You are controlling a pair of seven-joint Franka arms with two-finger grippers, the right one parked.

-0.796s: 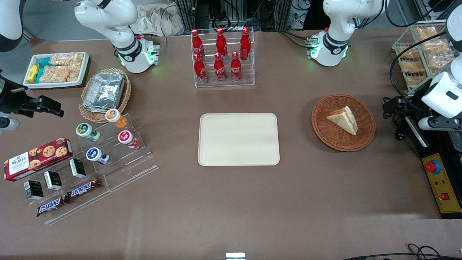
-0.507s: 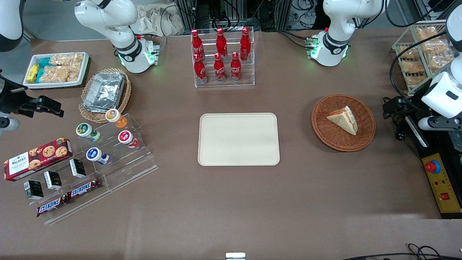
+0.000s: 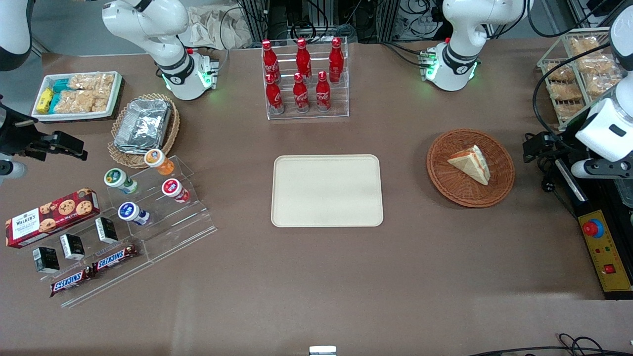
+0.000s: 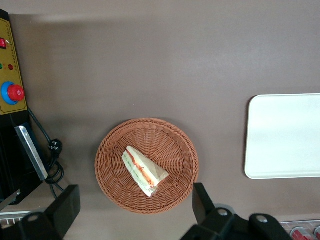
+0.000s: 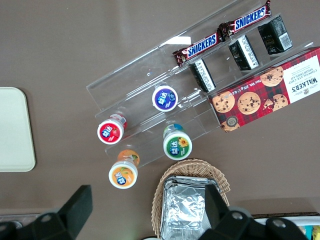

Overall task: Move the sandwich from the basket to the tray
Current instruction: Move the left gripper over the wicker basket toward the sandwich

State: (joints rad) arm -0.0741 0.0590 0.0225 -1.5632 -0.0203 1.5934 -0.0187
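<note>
The sandwich point(image 3: 470, 163), a white bread wedge with orange and green filling, lies in the round reddish-brown basket point(image 3: 445, 183) toward the working arm's end of the table. The cream tray point(image 3: 326, 190) sits bare at mid-table, beside the basket. My gripper point(image 3: 536, 144) hangs high beside the basket, at the working arm's table edge. In the left wrist view the gripper point(image 4: 135, 210) is open, its fingers point(image 4: 67, 207) spread wider than the basket point(image 4: 115, 185), with the sandwich point(image 4: 144, 172) and the tray point(image 4: 285, 135) far below.
A yellow control box point(image 3: 603, 249) with a red button and cables lies near the gripper. A wire rack of bagged snacks point(image 3: 578, 69) stands farther from the camera. A rack of red bottles point(image 3: 304, 79), a tan basket with foil container point(image 3: 143, 126) and an acrylic snack stand point(image 3: 148, 198) fill the rest.
My gripper has barely moved. The sandwich, basket and tray have not moved.
</note>
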